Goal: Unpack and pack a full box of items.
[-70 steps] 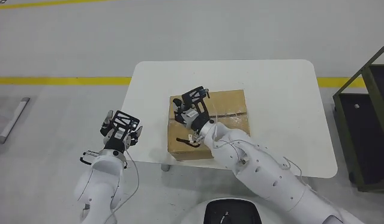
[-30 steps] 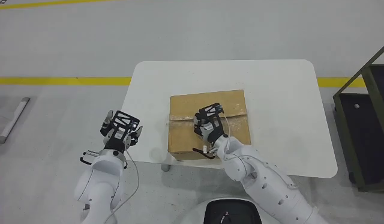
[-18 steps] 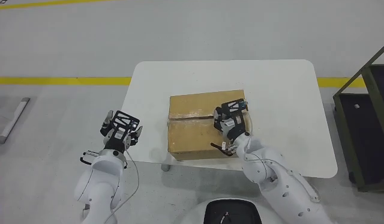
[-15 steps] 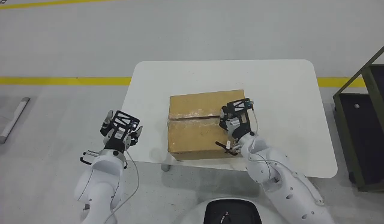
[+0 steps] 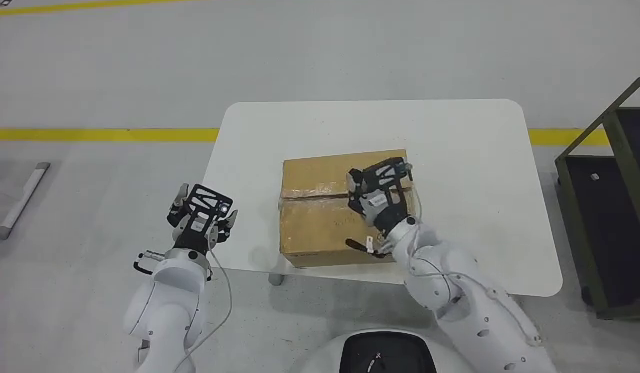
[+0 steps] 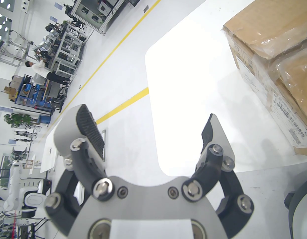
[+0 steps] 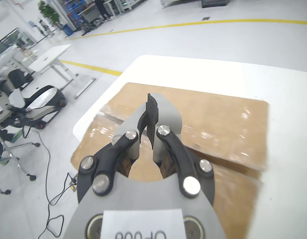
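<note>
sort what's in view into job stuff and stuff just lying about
Job:
cardboard box, tape split along the seam
right gripper, shut, over the box
left gripper, open, apart from the box

Lying about:
white table under the box
dark rack on the floor
yellow floor lines

Little print is clear enough to read. The brown cardboard box point(image 6: 268, 33) carries white paper labels point(image 6: 287, 115) with barcodes on its side wall, lettering too small. A white tag point(image 7: 141, 223) on the grey base plate of the right gripper point(image 7: 150, 111) shows dark upside-down characters, cut off.
</note>
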Robot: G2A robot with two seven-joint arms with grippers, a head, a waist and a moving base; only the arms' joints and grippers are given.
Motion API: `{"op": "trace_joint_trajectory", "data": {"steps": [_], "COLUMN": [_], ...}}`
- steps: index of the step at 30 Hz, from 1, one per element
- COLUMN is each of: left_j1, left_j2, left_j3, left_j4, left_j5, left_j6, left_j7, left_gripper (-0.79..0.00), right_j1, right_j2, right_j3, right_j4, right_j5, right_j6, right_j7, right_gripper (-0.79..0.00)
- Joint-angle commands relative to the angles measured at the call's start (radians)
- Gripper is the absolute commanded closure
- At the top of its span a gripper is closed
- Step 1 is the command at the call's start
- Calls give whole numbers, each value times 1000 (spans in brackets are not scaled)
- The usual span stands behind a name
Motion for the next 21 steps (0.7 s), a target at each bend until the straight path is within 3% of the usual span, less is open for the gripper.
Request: {"op": "trace_joint_trajectory", "data": {"steps": [1, 4, 7, 21], "left_j1": [0, 0, 0, 0], "left_j2": [0, 0, 0, 0], "left_j3": [0, 0, 0, 0], "left_j4": [0, 0, 0, 0], "left_j5": [0, 0, 0, 0], "left_j6": [0, 0, 0, 0], "left_j7": [0, 0, 0, 0], "left_gripper": [-785, -785, -785, -785], "right_j1": [91, 178, 192, 54], "right_j2": [-18, -42, -54, -30], "right_j3": [-81, -156, -165, -29], "right_j4": [93, 205, 269, 222], "right_j5": [-20, -53, -40, -66], "right_j6": [-8, 28, 80, 166], "right_j7": [-7, -5, -13, 14], "right_gripper": [0, 0, 0, 0]}}
